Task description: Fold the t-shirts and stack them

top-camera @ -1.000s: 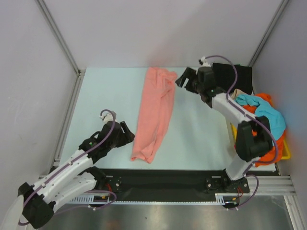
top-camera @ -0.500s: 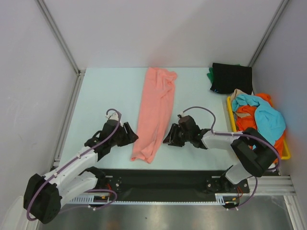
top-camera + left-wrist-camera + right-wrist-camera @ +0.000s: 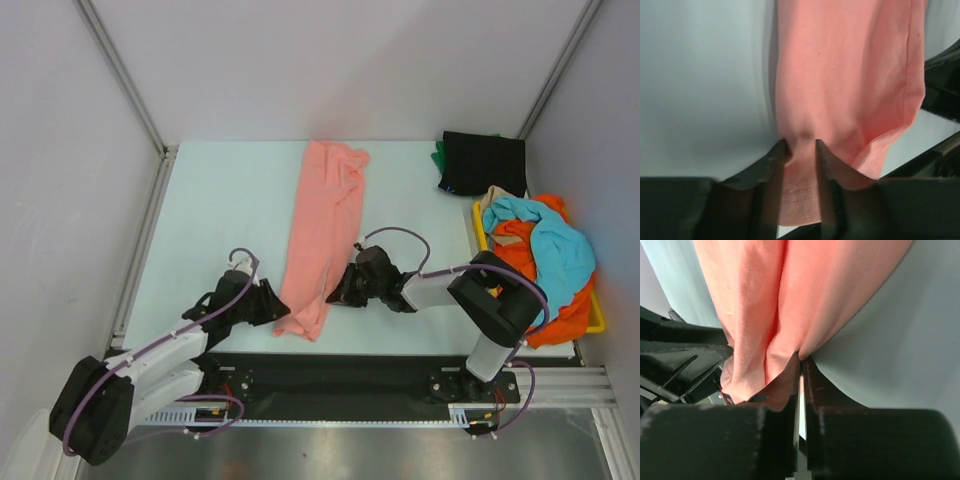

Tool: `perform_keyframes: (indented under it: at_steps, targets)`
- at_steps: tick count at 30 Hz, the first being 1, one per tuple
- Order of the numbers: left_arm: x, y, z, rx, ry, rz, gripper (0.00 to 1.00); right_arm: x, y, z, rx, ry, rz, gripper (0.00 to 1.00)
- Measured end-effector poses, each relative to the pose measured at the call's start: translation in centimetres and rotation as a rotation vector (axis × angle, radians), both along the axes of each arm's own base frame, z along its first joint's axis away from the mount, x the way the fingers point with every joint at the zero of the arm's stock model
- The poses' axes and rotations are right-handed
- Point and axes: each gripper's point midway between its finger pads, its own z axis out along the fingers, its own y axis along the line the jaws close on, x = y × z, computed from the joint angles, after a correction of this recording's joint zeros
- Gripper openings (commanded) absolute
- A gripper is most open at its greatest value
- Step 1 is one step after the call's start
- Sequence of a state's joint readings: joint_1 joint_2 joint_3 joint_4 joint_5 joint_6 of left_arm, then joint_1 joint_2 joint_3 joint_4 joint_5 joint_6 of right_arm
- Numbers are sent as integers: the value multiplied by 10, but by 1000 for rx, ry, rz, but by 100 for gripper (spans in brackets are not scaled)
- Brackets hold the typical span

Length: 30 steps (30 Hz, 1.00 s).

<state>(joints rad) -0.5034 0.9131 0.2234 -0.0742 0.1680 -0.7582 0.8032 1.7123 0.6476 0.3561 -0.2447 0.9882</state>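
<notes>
**Left gripper** (image 3: 800, 146): Low over the table (image 3: 220, 200), at the near left corner of the pink shirt (image 3: 325, 225). The jaws stand partway apart, one finger on each side of the hem. The hem lies flat between them with its stitching showing, so it is straddled, not pinched.

**Right gripper** (image 3: 801, 359): Low at the shirt's right edge, near its near end and across from the left gripper. The fingers are drawn almost together, with only a thin slit between them. A fold of the pink edge is nipped at the tips.

**Pink shirt:** Folded lengthwise into a long narrow strip, flat on the middle of the table. It runs from the near edge toward the far edge, with the far end leaning slightly right. The far end is rumpled and the near end is uneven.

**Black shirt** (image 3: 485, 162): Folded, at the far right corner of the table, well apart from the pink one. A green shirt (image 3: 438, 155) shows at its left edge, apparently beneath it.

**Tray** (image 3: 478, 228): Yellow, at the right edge of the table. It holds a loose heap:
- turquoise shirt (image 3: 550, 238) on top
- orange shirt (image 3: 555, 320) under it, spilling toward the near side
- beige shirt (image 3: 490, 198) at the far end
</notes>
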Motion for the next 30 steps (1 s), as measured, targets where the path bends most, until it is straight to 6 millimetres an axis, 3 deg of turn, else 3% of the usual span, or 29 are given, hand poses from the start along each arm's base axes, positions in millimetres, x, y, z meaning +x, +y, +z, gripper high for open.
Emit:
perform_keyframes:
  at_steps: [4,7,8,11,13,15,17,20,23,25,30]
  targets:
    - [-4,-6,-4,-28,14,-32,27,5,-4,1,-76,-5,11,0]
    - [-6,-5,-3,-16,19,-38,29,16,-8,19,-194,-41,34,0]
    - [-6,-4,-1,-12,20,-37,29,20,-11,28,-233,-59,41,12]
    - [-1,-4,11,-10,-9,-33,31,34,-16,61,-294,-134,41,99]
    - [3,-5,18,-16,-30,-28,32,37,-24,73,-329,-179,48,100]
    - [4,-5,20,-16,-38,-29,32,33,-34,70,-362,-181,45,100]
    - [3,-4,17,-10,-27,-30,33,22,-50,51,-406,-151,49,100]
    - [1,-4,13,-4,-13,-33,34,-8,-79,13,-465,-68,53,91]
    - [-2,-3,10,-4,-3,-37,36,-14,-75,23,-356,-97,29,82]
    - [-6,-2,6,-5,2,-37,38,-24,-74,14,-316,-75,40,77]
    - [-17,0,3,-18,13,-47,38,-30,-52,13,-185,-70,64,50]
